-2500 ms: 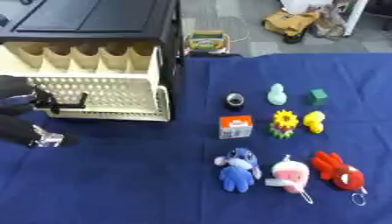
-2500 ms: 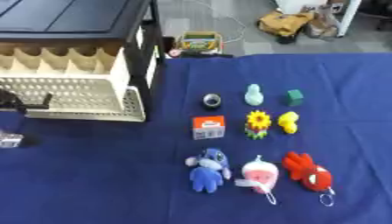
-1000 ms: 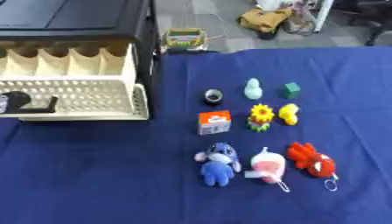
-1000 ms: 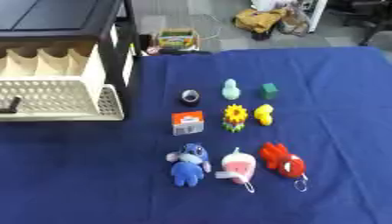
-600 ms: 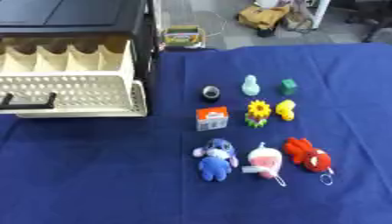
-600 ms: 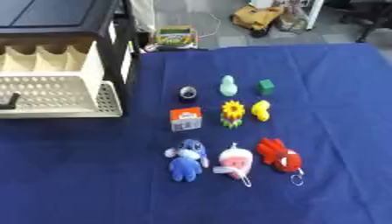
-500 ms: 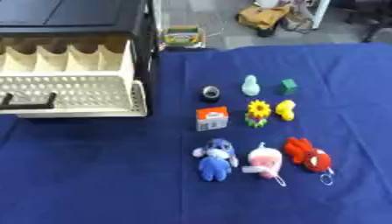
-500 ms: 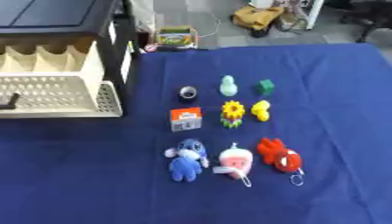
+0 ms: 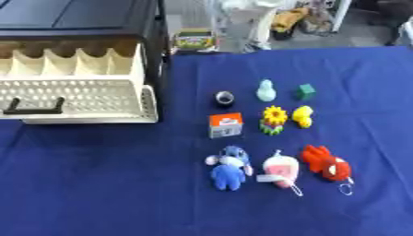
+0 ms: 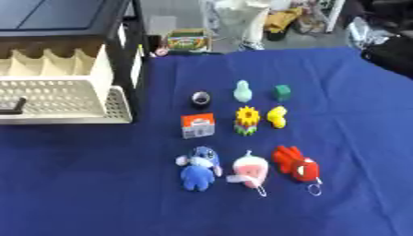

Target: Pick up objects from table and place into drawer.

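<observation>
Drawer [image 9: 77, 94] at upper left is pulled open, but all nine toys [image 9: 274, 133] sit mid-frame on the desk [image 9: 97, 184]; we see only the right hand, so can't tell the left one's state.

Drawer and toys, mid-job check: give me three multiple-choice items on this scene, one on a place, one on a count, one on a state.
1. Where is the red plush?
A. right end of the nearest row
B. inside the drawer
C. beside the green block

2. How many toys lie on the cloth?
A. five
B. nine
C. twelve

3. What state is the drawer in?
A. shut
B. pulled open
C. taken off the table

Answers:
1 A: the red plush lies right of the pink plush and blue plush.
2 B: three rows of three on the cloth.
3 B: the drawer juts out from the cabinet, compartments showing.
</observation>
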`<action>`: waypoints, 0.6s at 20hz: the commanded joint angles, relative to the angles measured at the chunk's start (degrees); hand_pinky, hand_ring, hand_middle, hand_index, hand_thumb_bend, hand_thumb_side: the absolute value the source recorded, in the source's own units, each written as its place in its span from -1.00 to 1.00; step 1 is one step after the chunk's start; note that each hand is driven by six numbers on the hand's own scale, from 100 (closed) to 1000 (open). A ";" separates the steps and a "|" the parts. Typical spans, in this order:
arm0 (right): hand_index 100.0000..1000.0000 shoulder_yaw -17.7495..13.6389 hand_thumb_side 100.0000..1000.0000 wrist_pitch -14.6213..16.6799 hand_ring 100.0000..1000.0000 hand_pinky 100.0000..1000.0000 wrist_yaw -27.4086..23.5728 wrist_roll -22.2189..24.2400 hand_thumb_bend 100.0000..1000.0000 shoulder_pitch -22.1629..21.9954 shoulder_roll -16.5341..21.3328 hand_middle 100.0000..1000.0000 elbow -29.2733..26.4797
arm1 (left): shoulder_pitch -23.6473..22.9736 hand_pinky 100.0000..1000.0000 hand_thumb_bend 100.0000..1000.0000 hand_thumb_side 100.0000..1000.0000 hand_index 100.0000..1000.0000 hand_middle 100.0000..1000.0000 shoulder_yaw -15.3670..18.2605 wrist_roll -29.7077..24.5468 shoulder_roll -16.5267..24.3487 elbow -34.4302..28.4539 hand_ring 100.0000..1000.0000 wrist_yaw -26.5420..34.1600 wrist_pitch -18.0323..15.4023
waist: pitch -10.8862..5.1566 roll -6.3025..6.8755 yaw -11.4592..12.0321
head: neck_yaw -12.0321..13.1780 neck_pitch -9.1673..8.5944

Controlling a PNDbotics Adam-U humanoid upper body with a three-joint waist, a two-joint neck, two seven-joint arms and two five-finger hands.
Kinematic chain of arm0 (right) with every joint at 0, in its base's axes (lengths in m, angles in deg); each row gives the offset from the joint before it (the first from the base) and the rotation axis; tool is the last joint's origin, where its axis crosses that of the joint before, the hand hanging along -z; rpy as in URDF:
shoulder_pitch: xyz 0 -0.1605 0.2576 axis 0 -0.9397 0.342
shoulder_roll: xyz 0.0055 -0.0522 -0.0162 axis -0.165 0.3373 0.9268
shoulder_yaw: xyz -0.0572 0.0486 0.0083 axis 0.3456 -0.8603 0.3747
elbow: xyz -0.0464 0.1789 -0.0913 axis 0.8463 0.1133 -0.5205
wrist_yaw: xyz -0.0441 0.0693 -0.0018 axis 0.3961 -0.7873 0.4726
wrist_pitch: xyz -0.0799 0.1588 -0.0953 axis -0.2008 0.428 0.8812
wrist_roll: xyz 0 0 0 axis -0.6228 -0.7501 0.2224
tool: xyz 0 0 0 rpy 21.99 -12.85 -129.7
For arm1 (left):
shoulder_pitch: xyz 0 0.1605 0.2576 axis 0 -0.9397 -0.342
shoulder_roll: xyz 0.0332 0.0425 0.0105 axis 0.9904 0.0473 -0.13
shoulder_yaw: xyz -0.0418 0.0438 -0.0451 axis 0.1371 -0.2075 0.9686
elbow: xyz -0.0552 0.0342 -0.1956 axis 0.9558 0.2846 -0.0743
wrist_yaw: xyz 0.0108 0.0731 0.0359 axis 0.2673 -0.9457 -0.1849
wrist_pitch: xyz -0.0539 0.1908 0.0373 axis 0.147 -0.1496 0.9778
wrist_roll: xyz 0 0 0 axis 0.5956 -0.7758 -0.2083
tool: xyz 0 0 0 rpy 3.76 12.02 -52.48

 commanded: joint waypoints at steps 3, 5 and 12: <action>0.76 1.62 0.63 0.71 0.65 0.59 2.96 7.69 -0.33 0.27 4.09 0.52 -0.80 | 0.62 -1.00 0.09 0.72 0.65 -1.00 0.45 3.96 0.96 -0.67 -1.00 1.41 0.56 | -1.13 -0.12 0.01 | -0.08 0.03; 0.75 2.21 0.65 1.19 0.66 0.60 3.43 9.63 -0.27 0.35 4.21 0.52 -0.80 | 0.72 -1.00 0.08 0.69 0.65 -1.00 0.33 4.92 0.81 -0.67 -1.00 1.80 0.51 | -1.14 -0.12 0.04 | 0.16 -0.20; 0.72 4.97 0.65 1.54 0.68 0.60 3.80 15.48 0.00 -0.55 4.41 0.53 -0.80 | 1.28 -1.00 0.11 0.67 0.63 -1.00 0.17 8.95 0.41 -0.67 -1.00 2.77 -0.52 | -1.02 -0.20 0.22 | -1.20 -0.54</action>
